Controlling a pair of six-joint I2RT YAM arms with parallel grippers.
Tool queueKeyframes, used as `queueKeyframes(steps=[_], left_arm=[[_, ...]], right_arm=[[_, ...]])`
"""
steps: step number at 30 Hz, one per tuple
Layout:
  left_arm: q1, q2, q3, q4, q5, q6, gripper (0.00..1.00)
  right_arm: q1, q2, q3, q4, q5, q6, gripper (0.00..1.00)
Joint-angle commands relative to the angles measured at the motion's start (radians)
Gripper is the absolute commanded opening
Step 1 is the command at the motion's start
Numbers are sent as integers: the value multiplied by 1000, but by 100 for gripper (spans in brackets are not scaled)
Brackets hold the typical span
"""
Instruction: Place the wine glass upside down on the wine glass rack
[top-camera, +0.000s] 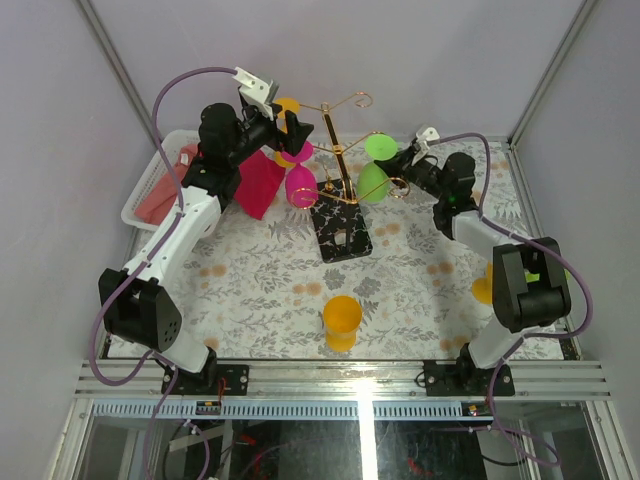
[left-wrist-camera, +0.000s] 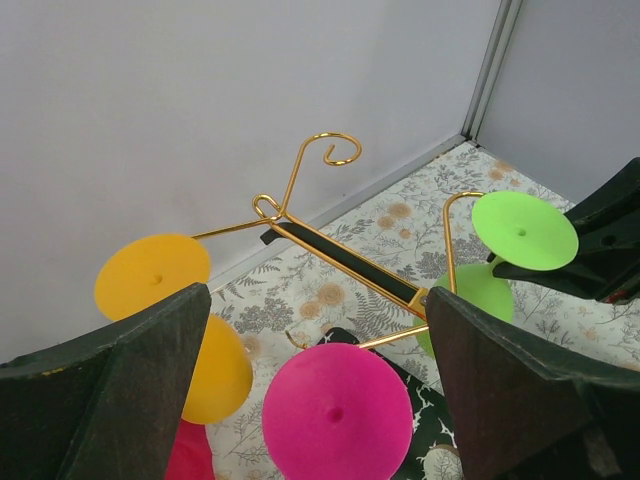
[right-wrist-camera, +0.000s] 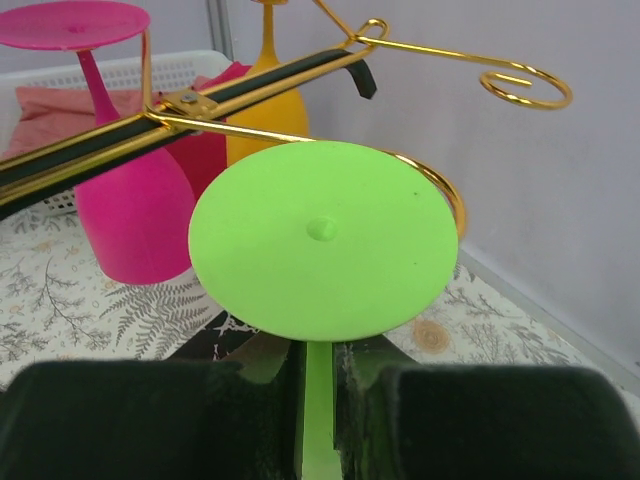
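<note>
The gold wire wine glass rack (top-camera: 337, 150) stands on its black patterned base (top-camera: 341, 235). A pink glass (top-camera: 301, 186) and an orange glass (top-camera: 288, 128) hang upside down on its left arms. My right gripper (top-camera: 402, 172) is shut on the stem (right-wrist-camera: 318, 420) of a green wine glass (top-camera: 375, 180). It holds the glass upside down, with the foot (right-wrist-camera: 322, 238) up against a curled gold arm (right-wrist-camera: 445, 195) on the rack's right side. My left gripper (top-camera: 293, 132) is open and empty above the pink glass's foot (left-wrist-camera: 336, 410), its fingers (left-wrist-camera: 140, 390) wide apart.
A white basket (top-camera: 140, 195) with pink and red cloths (top-camera: 258, 185) sits at the far left. An orange glass (top-camera: 341, 320) stands upright near the front middle. Another orange object (top-camera: 482, 290) lies by the right arm. Grey walls close the back.
</note>
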Motion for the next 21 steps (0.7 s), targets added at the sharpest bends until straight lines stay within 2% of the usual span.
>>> queueKeyframes(steps=[1, 6, 21], left_arm=[[1, -24, 0, 36, -18, 13, 88], [0, -24, -1, 36, -18, 13, 88], [3, -18, -2, 34, -16, 12, 88]], right_arm=[[28, 29, 74, 91, -4, 16, 0], [41, 53, 101, 102, 19, 14, 0], [65, 106, 115, 181, 214, -4, 0]])
